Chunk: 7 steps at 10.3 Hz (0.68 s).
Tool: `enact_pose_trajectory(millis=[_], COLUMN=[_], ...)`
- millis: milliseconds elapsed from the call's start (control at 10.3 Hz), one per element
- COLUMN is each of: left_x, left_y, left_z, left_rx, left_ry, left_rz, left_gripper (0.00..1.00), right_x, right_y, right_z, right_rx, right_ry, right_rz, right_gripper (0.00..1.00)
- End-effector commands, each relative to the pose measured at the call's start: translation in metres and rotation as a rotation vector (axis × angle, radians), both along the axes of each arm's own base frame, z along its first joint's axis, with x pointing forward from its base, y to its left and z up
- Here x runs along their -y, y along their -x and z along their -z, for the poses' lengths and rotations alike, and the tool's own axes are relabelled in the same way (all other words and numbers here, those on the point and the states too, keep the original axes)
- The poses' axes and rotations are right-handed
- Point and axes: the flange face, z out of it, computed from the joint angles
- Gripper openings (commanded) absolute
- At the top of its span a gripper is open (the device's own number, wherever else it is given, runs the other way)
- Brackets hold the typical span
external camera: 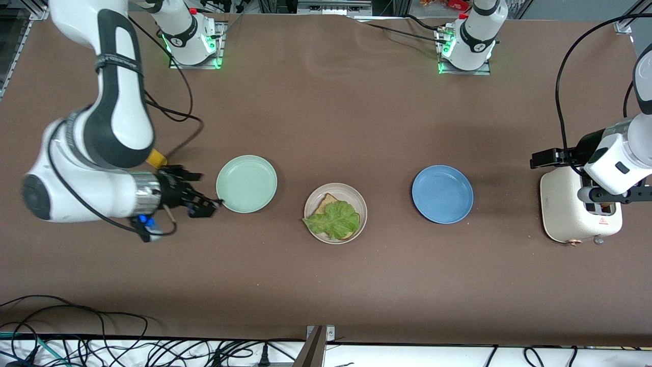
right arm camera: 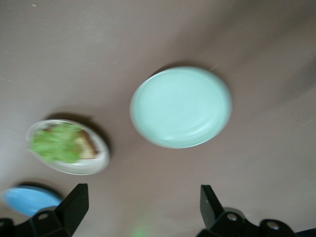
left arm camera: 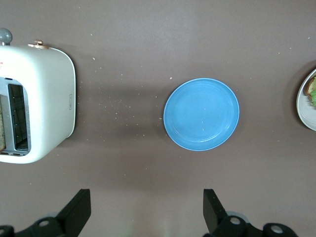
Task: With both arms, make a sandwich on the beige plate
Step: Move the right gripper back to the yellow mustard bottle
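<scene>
The beige plate sits mid-table between two other plates. On it lies one brown bread slice with a ruffled green lettuce leaf on top. A second brown slice stands in a slot of the white toaster. My left gripper hangs open and empty over the toaster; its wrist view shows the toaster and the edge of the beige plate. My right gripper is open and empty, raised beside the mint-green plate. The right wrist view shows this gripper, the beige plate and the lettuce.
A blue plate lies between the beige plate and the toaster, empty; it also shows in the left wrist view. The mint-green plate is empty too. Cables hang along the table edge nearest the front camera. The arms' bases stand at the table's back edge.
</scene>
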Motion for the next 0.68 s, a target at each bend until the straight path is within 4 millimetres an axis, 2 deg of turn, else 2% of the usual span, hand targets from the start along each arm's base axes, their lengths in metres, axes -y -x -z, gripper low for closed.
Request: enact_pose_trajectory(millis=[0,97,195,389,584], left_x=[-0.003,-0.008,-0.02,-0.061,-0.094], left_y=[-0.002,-0.003,-0.006,-0.011,-0.014], left_z=[0.008,0.017,0.034,0.033,0.045], left_rx=[-0.015,-0.032,-0.054,-0.012,-0.009], left_ry=[-0.036,-0.045,-0.089,-0.089,-0.082], left_rz=[0.0,-0.007,-0.004,0.015,0.011], left_gripper=[1.0,1.0,1.0,1.0,1.0], right_x=[0.062,0.093,0.121,0.175,0.221], right_y=[0.024,0.033,0.038,0.049,0.071], right_z=[-0.02,-0.022,-0.023,-0.012,0.011], right_rx=[0.041,0.063,0.093,0.178,0.348], right_ry=[0.017,-0.005,-0.045,-0.156,-0.257], right_rz=[-0.329,-0.442,-0.566,-0.802,-1.042], right_gripper=[1.0,1.0,1.0,1.0,1.0])
